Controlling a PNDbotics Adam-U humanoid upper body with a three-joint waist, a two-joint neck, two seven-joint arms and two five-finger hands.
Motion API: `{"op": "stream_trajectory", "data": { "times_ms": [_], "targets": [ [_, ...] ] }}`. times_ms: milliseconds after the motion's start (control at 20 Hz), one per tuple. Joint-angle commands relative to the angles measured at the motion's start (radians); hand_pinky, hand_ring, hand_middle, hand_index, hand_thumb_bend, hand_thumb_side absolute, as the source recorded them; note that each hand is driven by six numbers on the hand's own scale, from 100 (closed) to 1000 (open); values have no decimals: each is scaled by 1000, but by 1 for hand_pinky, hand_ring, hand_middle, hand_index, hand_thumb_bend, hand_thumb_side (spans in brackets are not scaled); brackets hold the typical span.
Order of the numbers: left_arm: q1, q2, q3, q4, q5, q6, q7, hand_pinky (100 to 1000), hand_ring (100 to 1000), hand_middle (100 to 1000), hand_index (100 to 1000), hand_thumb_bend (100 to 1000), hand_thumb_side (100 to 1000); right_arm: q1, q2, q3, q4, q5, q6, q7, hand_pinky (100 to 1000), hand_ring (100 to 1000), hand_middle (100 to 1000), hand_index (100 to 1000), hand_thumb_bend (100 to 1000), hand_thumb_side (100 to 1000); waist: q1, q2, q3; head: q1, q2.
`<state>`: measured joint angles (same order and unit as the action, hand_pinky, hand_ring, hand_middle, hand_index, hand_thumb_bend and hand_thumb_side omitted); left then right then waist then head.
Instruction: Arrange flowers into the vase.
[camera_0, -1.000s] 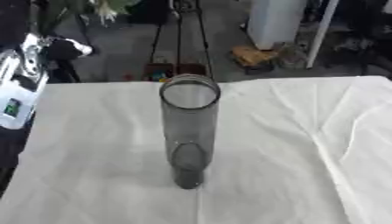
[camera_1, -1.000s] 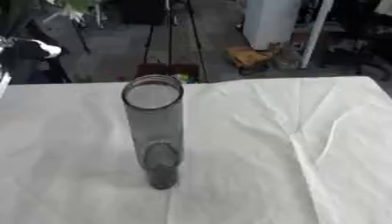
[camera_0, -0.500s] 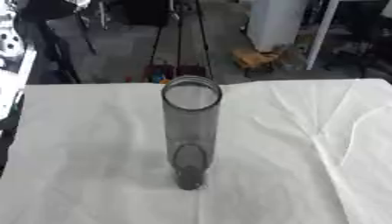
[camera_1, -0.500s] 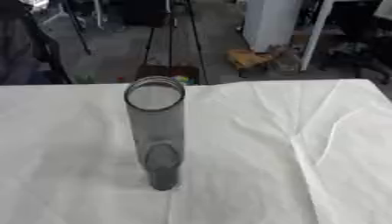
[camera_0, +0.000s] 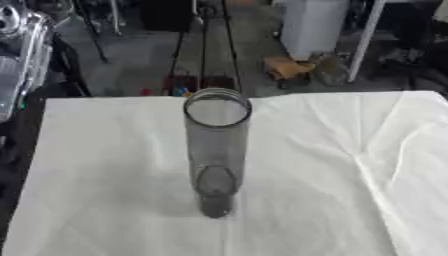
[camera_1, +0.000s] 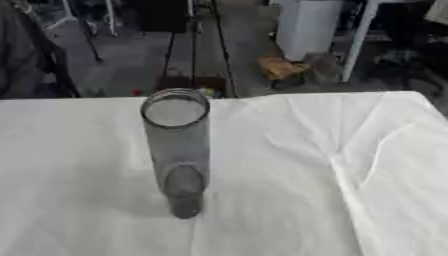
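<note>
A tall, clear, grey-tinted cylindrical glass vase (camera_0: 215, 150) stood upright on the desk (camera_0: 105, 150), which was covered by a white, creased cloth (camera_1: 350, 165). The vase sat a little left of the middle of the desk in the left eye view, nearer the front edge than the far one, with its round open rim toward the camera and its thick base resting on the cloth. Nothing could be seen inside it; the cloth showed pale through its wall. A soft shadow lay on the cloth around its foot, mostly to the left side.

The cloth carried long folds running down its right half, well apart from the vase.

Neither robot hand appeared in either view, so how far each was open, or whether it held anything, could not be told. At the upper left corner of the left eye view a shiny silver-and-black piece of machinery (camera_0: 22, 45) showed beside the desk, too cut off to identify.

Beyond the far edge lay a grey floor (camera_0: 131, 70) with thin black tripod legs (camera_0: 203, 45), a white cabinet (camera_0: 311, 25) and a brown box (camera_1: 282, 67).
</note>
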<state>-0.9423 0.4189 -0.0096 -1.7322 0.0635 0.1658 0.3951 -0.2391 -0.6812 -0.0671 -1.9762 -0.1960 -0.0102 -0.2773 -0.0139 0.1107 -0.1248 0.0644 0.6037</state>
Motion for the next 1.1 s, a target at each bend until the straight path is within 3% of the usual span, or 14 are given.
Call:
{"op": "stream_trajectory", "data": {
  "times_ms": [50, 650, 900, 1100],
  "targets": [
    [-31, 2, -3, -1, 115, -31, 7, 100, 100, 100, 100, 1000, 179, -15, -16, -5, -2, -9, 0, 1, 670, 720, 731, 839, 100, 692, -2, -14, -3, 3, -11],
    [-41, 17, -37, 54, 624, -56, -42, 100, 100, 100, 100, 1000, 194, -13, -14, -4, 1, -10, 1, 2, 670, 719, 731, 839, 100, 693, -1, -17, -4, -2, -6],
    [-40, 24, -47, 39, 732, -46, -64, 100, 100, 100, 100, 1000, 200, -11, -13, -4, 3, -10, 1, 1, 670, 719, 731, 839, 100, 692, 0, -20, -2, -2, -5],
    [-30, 10, -65, 26, 804, -3, -106, 100, 100, 100, 100, 1000, 213, -9, -12, -5, 6, -10, 1, 1, 670, 718, 731, 838, 100, 693, 2, -22, 0, -5, -3]
  ]
}}
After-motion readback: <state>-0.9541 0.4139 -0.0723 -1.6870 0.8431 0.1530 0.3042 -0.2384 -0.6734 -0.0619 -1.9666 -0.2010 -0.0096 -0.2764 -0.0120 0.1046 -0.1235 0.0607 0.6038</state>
